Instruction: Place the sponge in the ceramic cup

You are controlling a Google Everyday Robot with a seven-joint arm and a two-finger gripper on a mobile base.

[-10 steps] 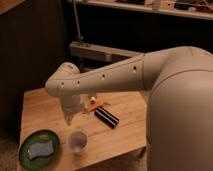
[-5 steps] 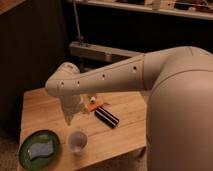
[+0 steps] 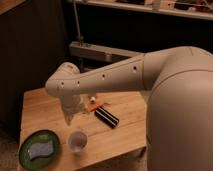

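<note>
Farthest left of the ceramic cup (image 3: 77,141), the sponge (image 3: 40,149) lies flat on a green plate (image 3: 23,151) near the front edge of the desk (image 3: 45,112), well apart from the cup, so it is not in the cup, whose pale inside looks empty. It is likely light, soft and easily squashed. A pinch from above across its shorter width, near the middle, should hold it clear of the plate's rim. Since it looks about as wide as the cup, it would probably need squeezing or tipping on end to go in. The tool (image 3: 69,120) hangs just above and slightly left of the cup, released and grasping nothing. Right of the cup and farther back lie a small orange thing (image 3: 94,105) and a black ridged block (image 3: 107,118).
</note>
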